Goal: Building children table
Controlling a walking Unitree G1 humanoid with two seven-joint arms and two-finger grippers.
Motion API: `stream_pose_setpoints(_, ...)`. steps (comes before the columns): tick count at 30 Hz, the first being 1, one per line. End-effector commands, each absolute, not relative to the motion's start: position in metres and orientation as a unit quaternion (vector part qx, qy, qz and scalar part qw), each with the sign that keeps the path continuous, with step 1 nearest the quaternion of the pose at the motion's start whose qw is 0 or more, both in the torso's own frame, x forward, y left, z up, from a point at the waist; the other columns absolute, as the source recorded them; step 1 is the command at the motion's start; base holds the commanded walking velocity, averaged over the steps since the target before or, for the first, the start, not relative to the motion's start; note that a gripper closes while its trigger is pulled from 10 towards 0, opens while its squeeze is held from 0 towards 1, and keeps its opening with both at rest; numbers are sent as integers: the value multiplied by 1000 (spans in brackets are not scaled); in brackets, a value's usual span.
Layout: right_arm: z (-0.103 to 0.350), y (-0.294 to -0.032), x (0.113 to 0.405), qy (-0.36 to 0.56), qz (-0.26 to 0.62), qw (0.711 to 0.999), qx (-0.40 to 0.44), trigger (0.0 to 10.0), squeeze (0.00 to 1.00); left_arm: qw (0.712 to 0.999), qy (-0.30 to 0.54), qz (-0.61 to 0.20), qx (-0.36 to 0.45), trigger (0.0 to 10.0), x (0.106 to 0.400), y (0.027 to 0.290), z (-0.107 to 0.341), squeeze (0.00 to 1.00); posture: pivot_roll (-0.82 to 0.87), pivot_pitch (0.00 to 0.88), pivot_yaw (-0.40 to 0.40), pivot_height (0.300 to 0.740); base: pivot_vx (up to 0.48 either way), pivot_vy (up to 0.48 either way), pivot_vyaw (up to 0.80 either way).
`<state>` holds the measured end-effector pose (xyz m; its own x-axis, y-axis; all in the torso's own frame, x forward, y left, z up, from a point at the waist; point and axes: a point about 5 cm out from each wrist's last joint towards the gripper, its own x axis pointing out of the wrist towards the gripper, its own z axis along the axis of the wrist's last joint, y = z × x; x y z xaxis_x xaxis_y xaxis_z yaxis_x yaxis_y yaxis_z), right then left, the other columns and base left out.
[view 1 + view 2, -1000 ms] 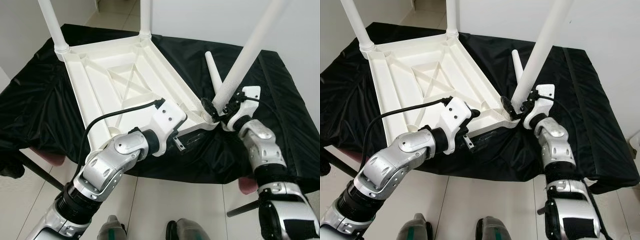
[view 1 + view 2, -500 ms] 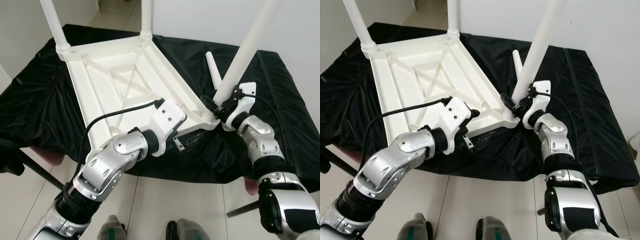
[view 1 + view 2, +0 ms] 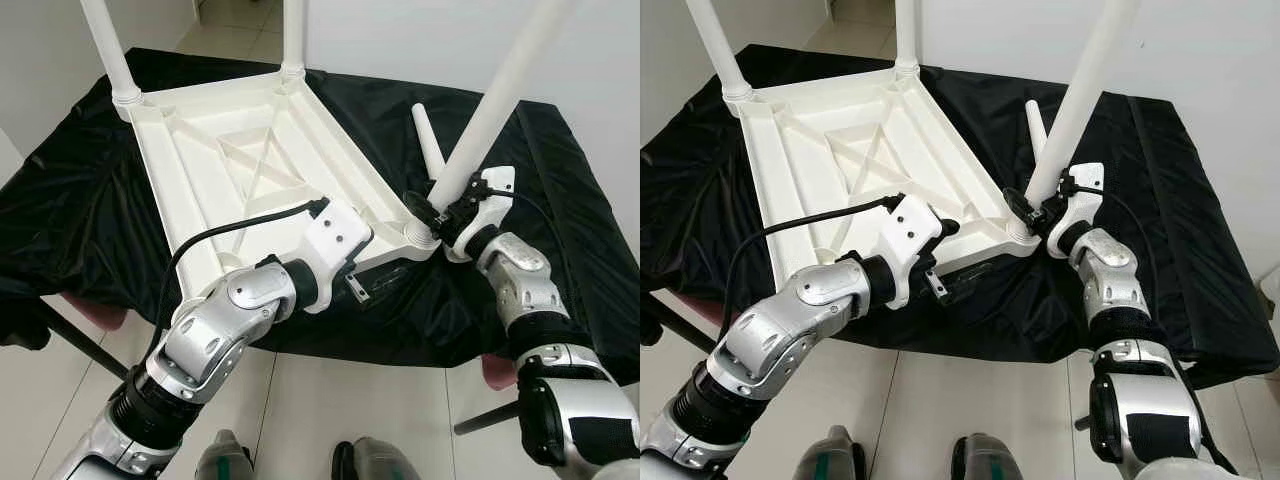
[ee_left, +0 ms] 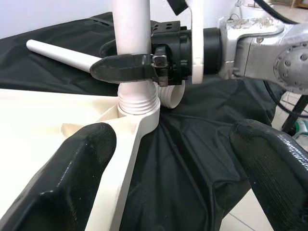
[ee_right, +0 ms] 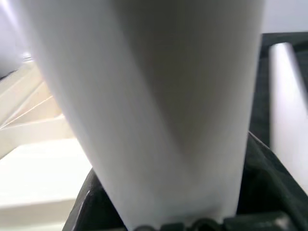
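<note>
Ribbed white plastic tabletop (image 3: pixel 240 170); right gripper (image 3: pixel 432 212) clenches round leg (image 3: pixel 490 110), left gripper (image 4: pixel 168 159) spread.

Bright, even indoor light, soft shadows; head views sharp, right wrist view blurred by the close white leg (image 5: pixel 159 110)
</note>
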<state>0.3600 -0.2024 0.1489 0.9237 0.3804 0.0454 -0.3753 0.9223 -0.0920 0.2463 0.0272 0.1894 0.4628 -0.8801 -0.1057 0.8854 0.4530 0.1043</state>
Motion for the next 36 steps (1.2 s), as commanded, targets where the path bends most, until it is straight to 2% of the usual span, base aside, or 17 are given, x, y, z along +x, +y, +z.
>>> stream_pose_setpoints(1, 135, -212, 357, 2, 156, 987, -43, 0, 0, 842, 23, -534, 76, 10000, 242, 26, 187, 0, -42, 26, -31, 740, 0, 0, 0)
stream_pose_setpoints(8, 133, -192, 351, -11, 84, 996, 8, 0, 0, 840, 25, -537, 74, 10000, 240, 25, 186, 0, -47, 22, -35, 740, 0, 0, 0)
stream_pose_setpoints(19, 126, -161, 332, 8, -76, 997, -5, 0, 0, 838, 25, -541, 74, 10000, 241, 24, 185, 0, -51, 10, -41, 740, 0, 0, 0)
stream_pose_setpoints(22, 126, -149, 326, 10, -84, 996, 5, 0, 0, 838, 25, -541, 73, 10000, 241, 23, 185, 0, -50, 11, -43, 740, 0, 0, 0)
stream_pose_setpoints(27, 124, -146, 321, 26, -98, 995, 9, 0, 0, 838, 26, -540, 71, 10000, 241, 23, 185, 0, -50, 10, -44, 740, 0, 0, 0)
stream_pose_setpoints(28, 124, -147, 321, 29, -97, 995, 10, 1882, 0, 838, 27, -540, 70, 10000, 241, 23, 185, 0, -50, 10, -44, 740, 0, 0, 0)
stream_pose_setpoints(29, 124, -147, 321, 29, -97, 995, 10, 1882, 0, 838, 27, -540, 70, 10000, 241, 23, 185, 0, -50, 10, -44, 740, 0, 0, 0)
stream_pose_setpoints(30, 125, -149, 321, 28, -102, 994, 3, 9412, 0, 838, 27, -540, 70, 10000, 241, 23, 185, 0, -50, 9, -43, 740, 0, 0, 0)
stream_pose_setpoints(31, 126, -152, 322, 29, -102, 994, 3, 10000, 0, 838, 27, -540, 70, 10000, 241, 23, 185, 0, -50, 9, -43, 740, 0, 0, 0)
stream_pose_setpoints(34, 128, -158, 322, 28, -107, 994, -16, 10000, 0, 839, 27, -540, 70, 10000, 241, 23, 185, 0, -51, 9, -42, 740, 0, 0, 0)
stream_pose_setpoints(35, 126, -159, 323, 30, -101, 994, -21, 10000, 1000, 839, 27, -540, 71, 10000, 241, 23, 185, 0, -50, 9, -43, 740, 0, 0, 0)
stream_pose_setpoints(36, 126, -159, 323, 30, -101, 994, -21, 10000, 1000, 839, 27, -540, 71, 10000, 241, 23, 185, 0, -50, 9, -43, 740, 0, 0, 0)
